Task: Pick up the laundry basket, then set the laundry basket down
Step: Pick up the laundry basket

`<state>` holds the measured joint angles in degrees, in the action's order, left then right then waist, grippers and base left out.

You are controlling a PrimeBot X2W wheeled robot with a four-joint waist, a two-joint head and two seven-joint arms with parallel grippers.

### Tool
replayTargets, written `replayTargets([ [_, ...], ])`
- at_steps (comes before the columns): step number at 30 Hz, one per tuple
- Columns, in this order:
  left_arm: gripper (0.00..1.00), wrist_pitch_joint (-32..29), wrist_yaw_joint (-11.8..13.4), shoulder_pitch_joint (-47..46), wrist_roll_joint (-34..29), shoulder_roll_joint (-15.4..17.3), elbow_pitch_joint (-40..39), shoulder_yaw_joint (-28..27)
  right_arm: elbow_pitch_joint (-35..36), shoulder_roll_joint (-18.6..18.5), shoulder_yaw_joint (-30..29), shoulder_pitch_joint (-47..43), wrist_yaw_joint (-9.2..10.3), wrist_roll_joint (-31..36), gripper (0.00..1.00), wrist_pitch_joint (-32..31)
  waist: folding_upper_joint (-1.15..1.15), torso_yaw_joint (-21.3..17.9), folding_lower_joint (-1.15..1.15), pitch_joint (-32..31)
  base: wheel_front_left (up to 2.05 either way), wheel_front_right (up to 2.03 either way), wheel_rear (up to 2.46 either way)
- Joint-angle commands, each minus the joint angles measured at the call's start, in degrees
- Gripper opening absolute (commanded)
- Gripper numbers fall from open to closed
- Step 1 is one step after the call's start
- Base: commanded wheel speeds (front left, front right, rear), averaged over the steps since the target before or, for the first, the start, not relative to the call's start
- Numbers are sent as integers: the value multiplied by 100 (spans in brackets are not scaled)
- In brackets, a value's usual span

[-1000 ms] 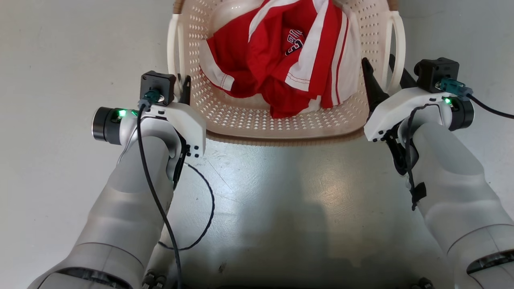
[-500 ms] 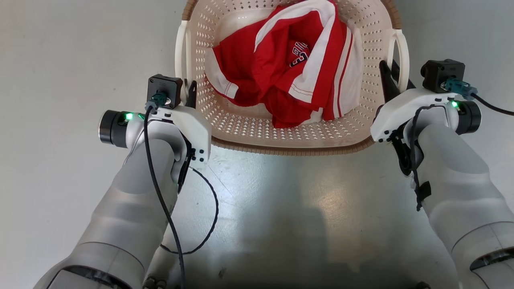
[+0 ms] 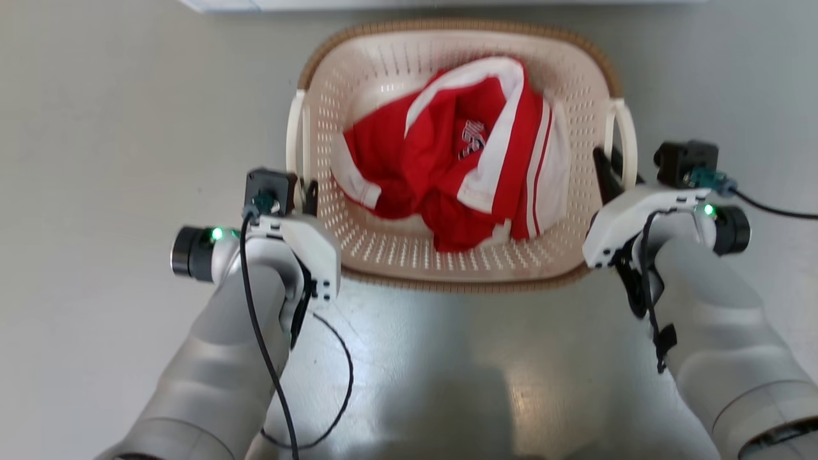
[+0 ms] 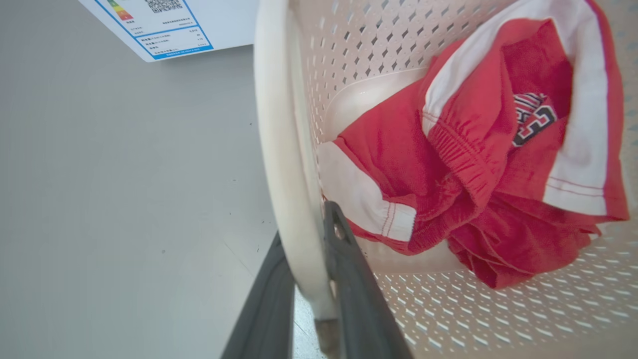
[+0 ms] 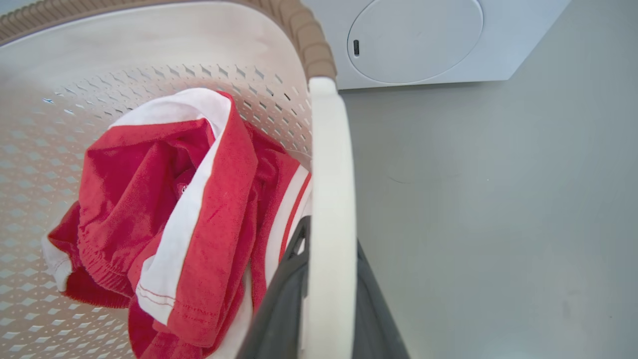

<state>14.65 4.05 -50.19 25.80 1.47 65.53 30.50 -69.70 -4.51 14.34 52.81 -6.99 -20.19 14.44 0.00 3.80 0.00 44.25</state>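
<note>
Left claw (image 4: 304, 222) is shut narrow on the white loop handle (image 4: 281, 149) of the laundry basket (image 3: 460, 284), one finger on each side. Right claw (image 5: 331, 234) holds the opposite handle (image 5: 331, 164) the same way. The basket is between both arms, over the grey floor (image 3: 96, 128). A red and white garment (image 3: 460, 172) lies inside it.

QR-code label (image 4: 160, 24) on white panel (image 4: 234, 22)

The smooth grey floor (image 3: 96, 128) is shiny, with a bright patch of light (image 3: 530, 383) low in the head view. A big white machine with a round door (image 5: 416, 40) stands on it. A white sticker with a blue edge (image 4: 164, 25) shows on a white box.
</note>
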Motion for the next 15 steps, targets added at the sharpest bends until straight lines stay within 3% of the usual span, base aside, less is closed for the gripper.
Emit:
replayTargets([
  [1,0,35,59,194,37,141,-18,-40,24,163,177,-292,-50,-48,0,56,0,-17,0,-223,0,0,0],
  [15,0,-86,-43,1270,718,141,318,494,-276,163,1154,-1302,-50,-896,0,-281,0,-85,0,-1703,0,0,0],
])
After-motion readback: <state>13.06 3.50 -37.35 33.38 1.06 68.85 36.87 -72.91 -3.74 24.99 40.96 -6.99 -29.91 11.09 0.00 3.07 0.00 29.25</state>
